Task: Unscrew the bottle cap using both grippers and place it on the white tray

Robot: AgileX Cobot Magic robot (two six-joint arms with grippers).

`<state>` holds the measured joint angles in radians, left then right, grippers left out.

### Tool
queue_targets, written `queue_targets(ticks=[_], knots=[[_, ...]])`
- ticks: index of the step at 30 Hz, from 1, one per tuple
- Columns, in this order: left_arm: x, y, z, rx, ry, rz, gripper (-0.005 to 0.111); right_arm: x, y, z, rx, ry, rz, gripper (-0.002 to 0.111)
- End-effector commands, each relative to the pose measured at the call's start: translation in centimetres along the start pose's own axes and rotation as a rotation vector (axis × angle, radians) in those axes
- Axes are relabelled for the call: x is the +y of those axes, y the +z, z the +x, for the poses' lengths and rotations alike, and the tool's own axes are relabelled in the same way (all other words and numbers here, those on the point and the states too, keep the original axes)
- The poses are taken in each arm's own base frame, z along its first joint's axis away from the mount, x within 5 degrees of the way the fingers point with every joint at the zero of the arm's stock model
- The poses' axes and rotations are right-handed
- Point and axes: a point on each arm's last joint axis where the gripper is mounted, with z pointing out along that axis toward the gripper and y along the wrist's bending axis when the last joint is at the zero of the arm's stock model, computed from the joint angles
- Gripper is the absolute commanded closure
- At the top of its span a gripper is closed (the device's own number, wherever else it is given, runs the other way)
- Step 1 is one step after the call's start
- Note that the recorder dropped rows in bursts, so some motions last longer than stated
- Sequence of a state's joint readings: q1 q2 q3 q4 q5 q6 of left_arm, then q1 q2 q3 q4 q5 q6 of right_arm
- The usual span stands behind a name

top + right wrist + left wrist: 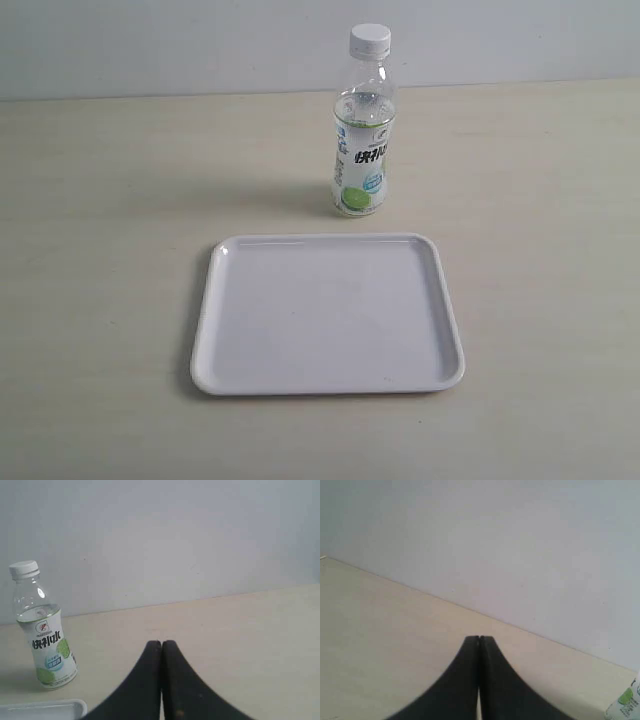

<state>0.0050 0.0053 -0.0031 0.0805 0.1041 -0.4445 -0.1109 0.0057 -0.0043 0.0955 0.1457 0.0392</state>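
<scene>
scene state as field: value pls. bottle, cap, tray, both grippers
bottle: upright on the table, just beyond the tray's far edge, not touching it
bottle cap: on the bottle neck, not yet removed
white tray: flat on the table, no cap on it
left gripper: jaws shut, holding nothing, away from the bottle
right gripper: jaws shut, holding nothing, away from the bottle
exterior view: neither arm visible
</scene>
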Motion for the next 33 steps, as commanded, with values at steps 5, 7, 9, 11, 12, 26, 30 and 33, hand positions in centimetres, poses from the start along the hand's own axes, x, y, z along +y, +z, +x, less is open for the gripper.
queue_targets(ticks=[5, 7, 9, 11, 12, 26, 30, 33], knots=[[0.0, 0.0, 0.1, -0.001, -0.002, 0.007, 0.107, 0.0, 0.0, 0.0, -0.015, 0.004, 0.003, 0.108], [0.0, 0.0, 0.1, -0.001, -0.002, 0.007, 0.107, 0.0, 0.0, 0.0, -0.015, 0.004, 0.003, 0.108], [0.0, 0.0, 0.1, -0.001, -0.002, 0.007, 0.107, 0.0, 0.0, 0.0, -0.015, 0.004, 0.003, 0.108], [0.0, 0.0, 0.1, -0.001, -0.002, 0.007, 0.107, 0.0, 0.0, 0.0, -0.015, 0.004, 0.003, 0.108], [0.0, 0.0, 0.1, -0.001, -0.002, 0.007, 0.107, 0.0, 0.0, 0.0, -0.015, 0.004, 0.003, 0.108], [0.0, 0.0, 0.1, -0.001, -0.002, 0.007, 0.107, 0.0, 0.0, 0.0, -0.015, 0.004, 0.003, 0.108], [0.0, 0.0, 0.1, -0.001, -0.002, 0.007, 0.107, 0.0, 0.0, -0.3, -0.050, 0.038, 0.000, 0.108], [0.0, 0.0, 0.1, -0.001, -0.002, 0.007, 0.107, 0.0, -0.1, -1.2, -0.147, 0.060, -0.006, 0.108]])
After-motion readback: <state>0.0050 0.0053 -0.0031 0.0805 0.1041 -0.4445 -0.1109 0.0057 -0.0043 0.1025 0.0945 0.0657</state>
